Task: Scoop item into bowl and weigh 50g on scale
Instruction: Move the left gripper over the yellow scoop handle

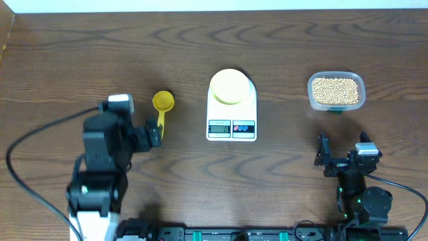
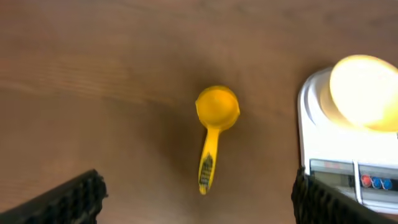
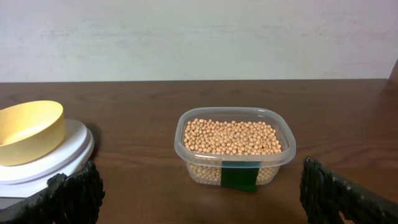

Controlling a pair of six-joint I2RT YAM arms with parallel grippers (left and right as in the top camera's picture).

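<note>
One white scale [image 1: 231,115], one pale bowl [image 1: 230,87], one yellow scoop [image 1: 162,107] and one clear tub [image 3: 240,176] are sitting on the tabletop [image 1: 60,60]. The tub is holding tan beans [image 3: 230,137], too many to count. Two robot limbs are showing, the left arm [image 1: 100,147] and the right arm [image 1: 358,177].

A clear plastic tub [image 3: 186,163] sits on the right side of the dark wooden bench [image 3: 124,106], filled most of the way with small tan beans [image 3: 233,137] and carrying a green label [image 3: 240,176] on its near wall. Near the middle a pale yellow bowl [image 3: 28,130] rests on the white scale [image 3: 69,144], well apart from the tub. The right claw [image 3: 200,198] is spread wide, its two black fingers [image 3: 71,196] showing at the lower corners, gripping nothing. A pale wall [image 3: 199,37] runs behind the bench
</note>
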